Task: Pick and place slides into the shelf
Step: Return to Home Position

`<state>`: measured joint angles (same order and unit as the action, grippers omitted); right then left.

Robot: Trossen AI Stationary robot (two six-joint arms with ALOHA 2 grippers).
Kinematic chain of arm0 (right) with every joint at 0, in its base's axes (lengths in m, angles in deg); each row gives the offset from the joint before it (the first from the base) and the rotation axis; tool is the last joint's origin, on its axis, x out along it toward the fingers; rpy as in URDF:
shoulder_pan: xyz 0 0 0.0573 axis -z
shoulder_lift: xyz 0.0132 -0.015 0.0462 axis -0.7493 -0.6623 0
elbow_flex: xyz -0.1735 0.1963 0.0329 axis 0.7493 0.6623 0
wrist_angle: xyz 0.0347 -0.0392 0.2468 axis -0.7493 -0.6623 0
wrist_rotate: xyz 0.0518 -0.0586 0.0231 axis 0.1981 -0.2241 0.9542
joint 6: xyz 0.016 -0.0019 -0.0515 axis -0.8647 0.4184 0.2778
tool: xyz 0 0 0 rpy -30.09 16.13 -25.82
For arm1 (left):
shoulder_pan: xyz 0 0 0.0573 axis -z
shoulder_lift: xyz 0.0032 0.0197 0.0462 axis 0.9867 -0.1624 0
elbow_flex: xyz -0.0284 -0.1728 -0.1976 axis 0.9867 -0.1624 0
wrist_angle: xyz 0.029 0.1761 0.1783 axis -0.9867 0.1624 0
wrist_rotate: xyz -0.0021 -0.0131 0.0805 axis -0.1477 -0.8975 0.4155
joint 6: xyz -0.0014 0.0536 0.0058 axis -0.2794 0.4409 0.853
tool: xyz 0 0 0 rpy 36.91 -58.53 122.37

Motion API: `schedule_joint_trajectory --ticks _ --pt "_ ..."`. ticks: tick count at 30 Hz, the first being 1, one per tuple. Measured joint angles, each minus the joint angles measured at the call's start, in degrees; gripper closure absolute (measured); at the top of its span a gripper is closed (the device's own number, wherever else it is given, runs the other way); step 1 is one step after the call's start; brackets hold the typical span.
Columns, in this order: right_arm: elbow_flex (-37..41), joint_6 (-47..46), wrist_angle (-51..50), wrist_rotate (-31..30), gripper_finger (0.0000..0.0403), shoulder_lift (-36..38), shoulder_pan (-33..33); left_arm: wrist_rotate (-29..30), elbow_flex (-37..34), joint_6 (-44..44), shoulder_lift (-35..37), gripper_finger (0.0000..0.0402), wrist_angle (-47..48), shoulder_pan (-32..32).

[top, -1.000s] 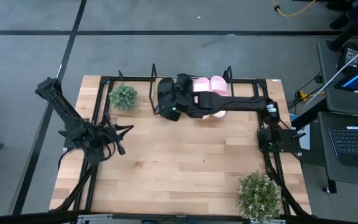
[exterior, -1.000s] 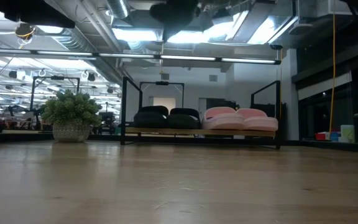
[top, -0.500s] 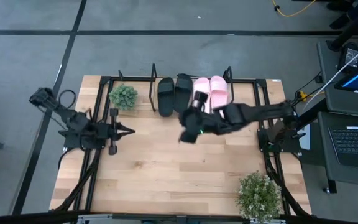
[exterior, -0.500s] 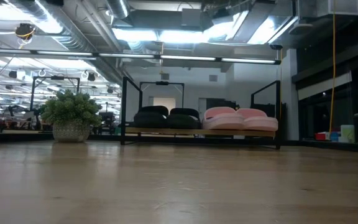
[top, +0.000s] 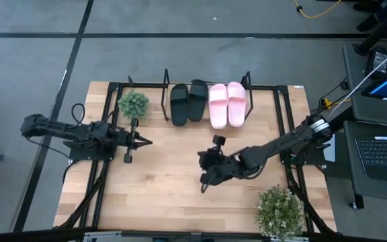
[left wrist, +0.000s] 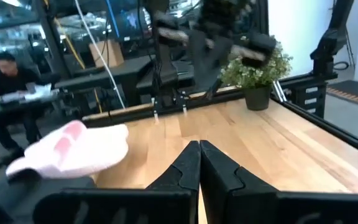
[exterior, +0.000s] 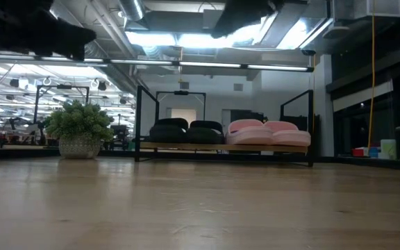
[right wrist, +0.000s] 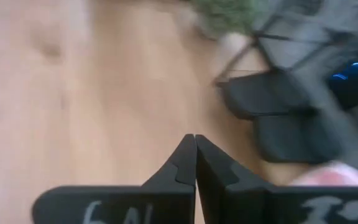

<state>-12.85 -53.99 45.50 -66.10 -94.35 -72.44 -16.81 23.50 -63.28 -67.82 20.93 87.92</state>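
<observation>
Matte black slide sandals [top: 187, 102] and pale pink slide sandals [top: 227, 104] fill the low wire shelf [top: 165, 81]; before it, left tool [top: 134, 141] and right tool [top: 205, 180] hover pinched closed, empty: job seemingly done.

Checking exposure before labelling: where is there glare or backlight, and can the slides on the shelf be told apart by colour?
Low view: the ceiling lights glare at the top, yet the black slides and the pink slides on the shelf are easy to tell apart. High view: even light, with no glare on the table.
</observation>
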Motion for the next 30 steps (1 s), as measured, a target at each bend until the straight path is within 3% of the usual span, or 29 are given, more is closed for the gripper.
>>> schedule_joint_trajectory --ticks 6,11,16,23,30 --pt "18.9 10.4 27.8 12.8 0.04 8.0 1.0 -4.5 -1.5 -5.2 0.0 0.0401 -0.7 -5.8" --pt "32.1 15.2 41.2 20.1 0.0398 18.6 2.8 -5.2 -1.5 -5.3 0.0 0.0401 -0.8 -7.6" --pt "43.6 19.3 46.8 21.8 0.0399 30.7 4.9 -5.9 -1.5 -5.4 0.0 0.0401 0.2 -9.2" --pt "56.5 22.5 56.1 31.1 0.0397 45.9 9.3 -6.2 -1.5 -6.2 0.0 0.0402 2.1 -9.9" --pt "65.3 23.4 58.7 32.4 0.0396 53.1 12.2 -3.6 -1.5 -6.3 0.0 0.0402 3.1 -9.9"
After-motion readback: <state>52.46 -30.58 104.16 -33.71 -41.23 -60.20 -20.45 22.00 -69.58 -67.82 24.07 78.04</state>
